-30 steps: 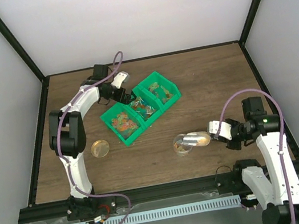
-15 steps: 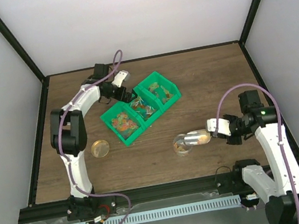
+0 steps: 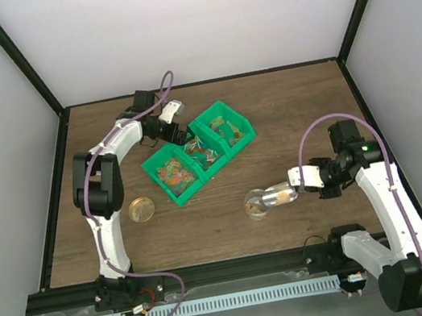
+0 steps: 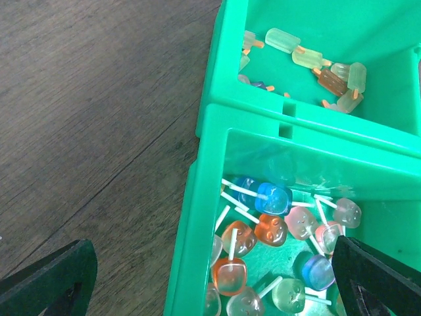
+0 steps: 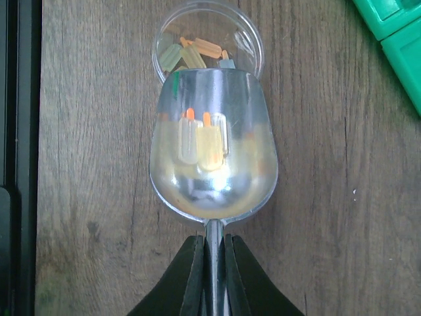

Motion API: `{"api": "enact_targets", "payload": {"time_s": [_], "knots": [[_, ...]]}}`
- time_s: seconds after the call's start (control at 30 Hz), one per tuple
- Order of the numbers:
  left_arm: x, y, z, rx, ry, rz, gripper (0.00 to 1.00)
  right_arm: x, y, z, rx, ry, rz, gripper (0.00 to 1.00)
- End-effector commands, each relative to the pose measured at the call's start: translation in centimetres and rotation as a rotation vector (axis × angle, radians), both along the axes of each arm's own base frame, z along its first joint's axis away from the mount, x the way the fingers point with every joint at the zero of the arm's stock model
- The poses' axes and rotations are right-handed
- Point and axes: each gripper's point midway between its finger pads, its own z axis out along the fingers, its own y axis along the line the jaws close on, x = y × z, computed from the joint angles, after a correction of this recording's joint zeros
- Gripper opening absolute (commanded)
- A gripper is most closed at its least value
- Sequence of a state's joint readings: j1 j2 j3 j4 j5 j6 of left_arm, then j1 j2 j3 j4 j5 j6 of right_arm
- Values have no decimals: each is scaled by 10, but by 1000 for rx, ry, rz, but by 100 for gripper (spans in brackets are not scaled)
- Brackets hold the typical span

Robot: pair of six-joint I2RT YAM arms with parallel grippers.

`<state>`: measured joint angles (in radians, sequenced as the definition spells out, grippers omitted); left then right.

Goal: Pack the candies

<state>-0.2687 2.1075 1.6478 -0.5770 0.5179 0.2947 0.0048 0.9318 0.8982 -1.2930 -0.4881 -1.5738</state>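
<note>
Right claw (image 5: 212,245) nudged leftward, clamped on scoop (image 5: 214,174), 2 candies (image 5: 202,139) lying just ahead

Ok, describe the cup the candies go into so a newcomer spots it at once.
On the wooden table, look on the near side of the green bins, toward the right arm. At the tip of the metal scoop stands a round cup; unlike the yellowish disc far left, it is see-through, candies inside.

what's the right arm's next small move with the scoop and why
Probably tip the shiny metal scoop forward: the right gripper is shut on its handle, its lip overlaps the clear round plastic cup, and two pale lolly-shaped candies lie in its bowl.
</note>
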Motion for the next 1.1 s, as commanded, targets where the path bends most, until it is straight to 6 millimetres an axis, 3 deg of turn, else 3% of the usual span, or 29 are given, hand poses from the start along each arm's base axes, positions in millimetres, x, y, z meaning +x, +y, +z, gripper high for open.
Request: {"api": "enact_targets", "payload": {"time_s": [0.0,0.6,0.7,0.9,1.07], "knots": [[4,-3,0,-20,-6,-16,100,5,-4,10,-61,-77,83,1],[-7,11,-6,37,-18,-43,100,25,1,21,-83,-103,119,1],[-6,23,-1,112,-58,-108,100,37,6,32,-42,-110,70,1],[6,49,2,255,-75,-229,93,79,32,72,181,-78,-94,1],[12,50,-2,293,-56,-279,82,109,50,86,330,64,-252,1]]}}
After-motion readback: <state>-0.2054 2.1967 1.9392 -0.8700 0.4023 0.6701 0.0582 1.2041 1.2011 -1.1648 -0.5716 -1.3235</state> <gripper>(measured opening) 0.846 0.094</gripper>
